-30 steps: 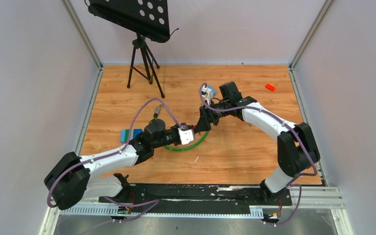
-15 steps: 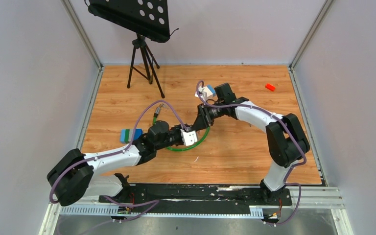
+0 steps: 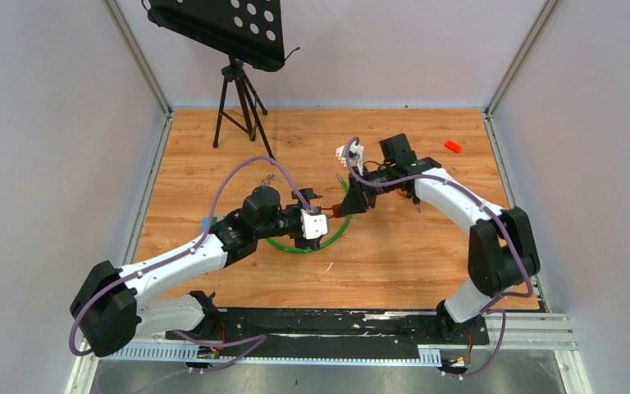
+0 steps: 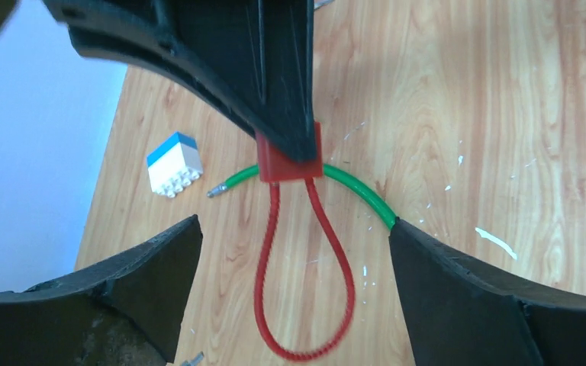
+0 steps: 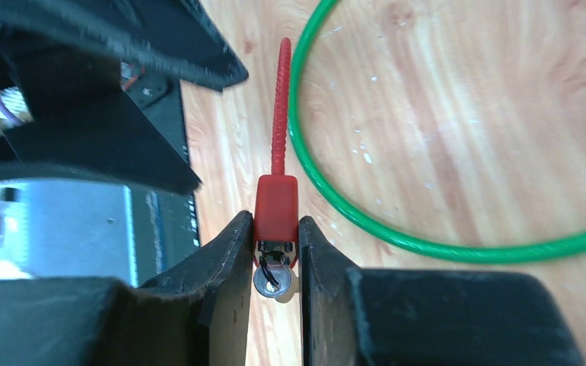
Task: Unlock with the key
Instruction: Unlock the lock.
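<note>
Right hand [image 5: 275, 221]: fingers closed tight on the body of the red lock [image 5: 276, 194], one finger pressed flat to each side. The lock is held clear of the tabletop [image 3: 426, 263], in the gap between the two arms.

A small silver round part sits in the lock's end, between the fingers. It appears to be the key [image 5: 273, 282], seated in the keyhole, though the close view is too cramped to be sure.

The lock's red ribbed cable [image 4: 259, 290] runs out from the far end of the body. In the left wrist view it hangs as a closed loop below the lock.

Left hand [image 4: 294, 223]: fingers spread wide, holding nothing. It faces the lock from the opposite side, and in its own view the red loop shows between its two fingers without touching either.

A green cable [image 4: 360, 188] lies in a curve on the tabletop beneath both hands, and passes behind the lock in the left wrist view.

Other items noted:
- A white toy block with a blue top [image 4: 174, 164] lies on the tabletop near one end of the green cable.
- A small red block [image 3: 453, 146] lies well apart near the far right corner.
- A black tripod stand [image 3: 238, 90] is at the far left.
</note>
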Motion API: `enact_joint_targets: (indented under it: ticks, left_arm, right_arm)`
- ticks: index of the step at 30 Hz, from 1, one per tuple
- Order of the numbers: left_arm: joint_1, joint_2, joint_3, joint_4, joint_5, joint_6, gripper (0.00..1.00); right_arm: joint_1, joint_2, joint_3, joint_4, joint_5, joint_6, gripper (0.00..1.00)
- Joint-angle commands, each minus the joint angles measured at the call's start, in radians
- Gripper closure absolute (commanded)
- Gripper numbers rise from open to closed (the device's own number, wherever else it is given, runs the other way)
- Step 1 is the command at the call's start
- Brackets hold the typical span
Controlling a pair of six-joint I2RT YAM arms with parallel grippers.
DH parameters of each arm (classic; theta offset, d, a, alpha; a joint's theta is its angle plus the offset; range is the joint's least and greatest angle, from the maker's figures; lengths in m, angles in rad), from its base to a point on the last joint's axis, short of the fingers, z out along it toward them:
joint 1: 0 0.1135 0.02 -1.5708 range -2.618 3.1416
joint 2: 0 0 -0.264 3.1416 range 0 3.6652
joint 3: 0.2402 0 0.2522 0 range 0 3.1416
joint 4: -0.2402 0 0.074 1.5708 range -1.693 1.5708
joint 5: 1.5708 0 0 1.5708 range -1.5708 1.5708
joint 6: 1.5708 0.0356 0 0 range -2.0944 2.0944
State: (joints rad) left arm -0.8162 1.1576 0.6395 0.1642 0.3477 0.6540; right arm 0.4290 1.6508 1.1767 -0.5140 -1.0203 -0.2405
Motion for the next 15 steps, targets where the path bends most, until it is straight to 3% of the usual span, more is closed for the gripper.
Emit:
enact_joint_targets:
  ticks: [1, 6, 12, 15]
  left_arm:
    - [0.011, -0.045, 0.101, -0.250, 0.132, 0.075, 0.00]
    - [0.011, 0.001, 0.184, -0.314, 0.185, 0.029, 0.01]
    - [0.012, 0.078, 0.301, -0.358, 0.189, -0.049, 0.14]
    - [0.012, 0.092, 0.319, -0.366, 0.185, -0.020, 0.20]
  right_arm:
    - [-0.017, -0.162, -0.023, -0.123, 0.040, -0.293, 1.00]
    - [-0.015, -0.261, -0.063, -0.175, 0.008, -0.397, 1.00]
    - [-0.016, -0.294, -0.063, -0.200, -0.024, -0.363, 1.00]
    - [-0.016, -0.297, -0.065, -0.206, -0.042, -0.364, 1.00]
